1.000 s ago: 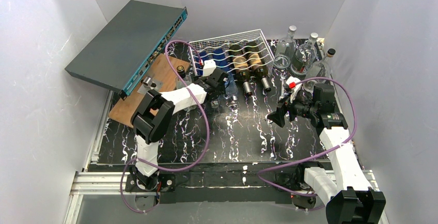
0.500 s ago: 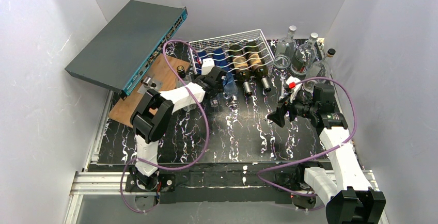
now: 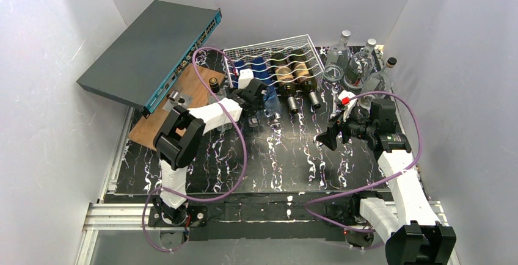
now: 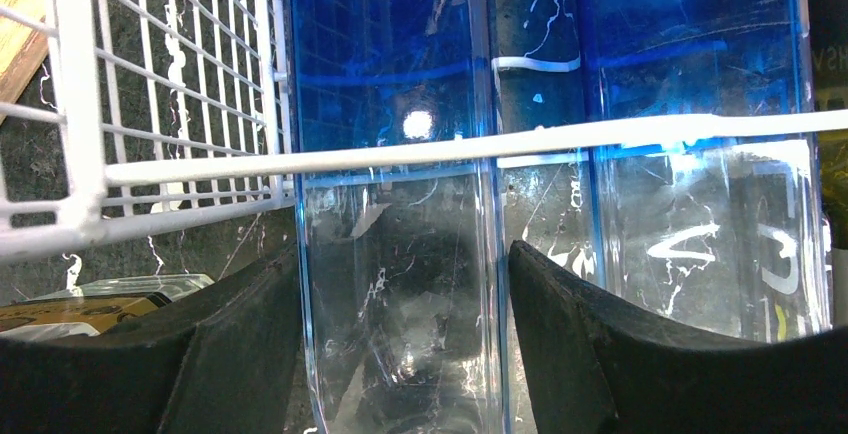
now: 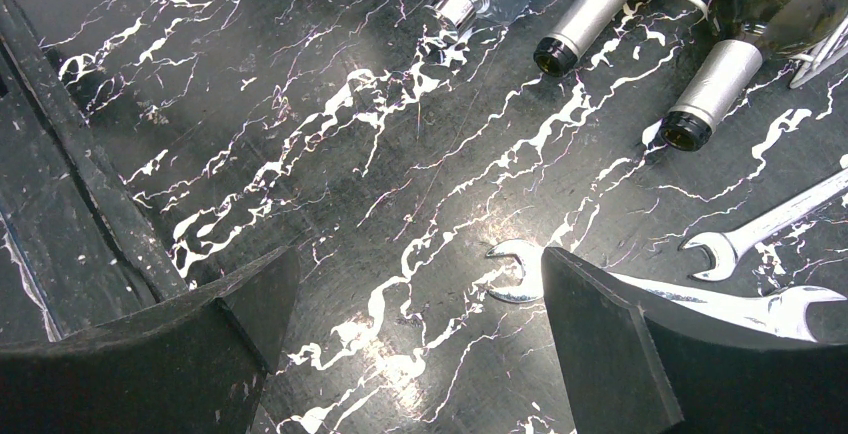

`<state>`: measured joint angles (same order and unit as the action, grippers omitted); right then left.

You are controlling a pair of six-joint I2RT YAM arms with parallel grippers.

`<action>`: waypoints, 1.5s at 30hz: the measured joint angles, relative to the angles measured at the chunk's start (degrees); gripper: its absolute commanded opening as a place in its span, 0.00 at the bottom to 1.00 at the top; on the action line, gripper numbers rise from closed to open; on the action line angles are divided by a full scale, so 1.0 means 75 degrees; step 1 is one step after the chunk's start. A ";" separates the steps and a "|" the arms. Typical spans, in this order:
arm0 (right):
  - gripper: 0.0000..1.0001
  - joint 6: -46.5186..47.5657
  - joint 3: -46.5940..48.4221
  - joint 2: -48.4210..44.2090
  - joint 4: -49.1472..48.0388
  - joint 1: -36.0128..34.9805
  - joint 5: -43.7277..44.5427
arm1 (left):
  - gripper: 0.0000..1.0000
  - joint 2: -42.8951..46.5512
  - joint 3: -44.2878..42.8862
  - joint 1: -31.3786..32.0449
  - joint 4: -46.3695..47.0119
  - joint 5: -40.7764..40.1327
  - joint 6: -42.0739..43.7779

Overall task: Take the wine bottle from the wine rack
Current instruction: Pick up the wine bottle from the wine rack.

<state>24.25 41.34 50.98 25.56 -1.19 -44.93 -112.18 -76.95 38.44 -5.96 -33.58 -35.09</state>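
The blue bottle [image 4: 395, 104] lies in the rack's [image 4: 170, 166] leftmost cradle. The left tool [image 4: 405, 344] is clamped on its clear end, just outside the rack front. The glass is likely stiff, slick, heavy and breakable, so a firm hold there suits; the right tool [image 5: 415, 304] gapes, well off the rack.

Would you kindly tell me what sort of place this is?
Probably a lab robot test cell: white panel walls enclose a marbled tabletop, the left arm and right arm bolt to an aluminium frame, and props include a wine rack and network switch.
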 measured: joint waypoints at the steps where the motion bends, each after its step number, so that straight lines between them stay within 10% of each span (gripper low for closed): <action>1: 0.98 0.0000 0.0000 0.0000 0.0000 0.0000 -0.0003 | 0.14 0.0020 0.0035 0.0000 0.0026 0.0009 0.0012; 16: 0.98 0.0003 0.0000 0.0000 0.0000 0.0003 0.0000 | 0.73 0.0146 0.0268 0.0009 0.0204 0.0105 0.0087; 23: 0.98 0.0006 0.0000 0.0000 0.0000 0.0003 0.0000 | 0.85 0.0146 0.0268 0.0012 0.0044 0.0163 -0.0140; 29: 0.98 0.0009 0.0000 0.0000 0.0000 0.0006 0.0000 | 0.68 0.0146 0.0268 0.0012 -0.0035 0.0175 -0.0268; 38: 0.98 0.0020 0.0000 0.0000 0.0000 0.0009 0.0000 | 0.12 0.0154 0.0268 -0.0009 0.0035 0.0163 -0.0227; 45: 0.98 0.0023 0.0000 0.0000 0.0000 0.0009 0.0000 | 0.00 0.0198 0.0268 0.0015 -0.0041 0.0157 0.0431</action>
<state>24.43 41.34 50.98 25.56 -1.13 -44.93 -110.69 -74.94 38.54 -6.26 -32.40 -31.86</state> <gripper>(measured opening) 0.984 0.614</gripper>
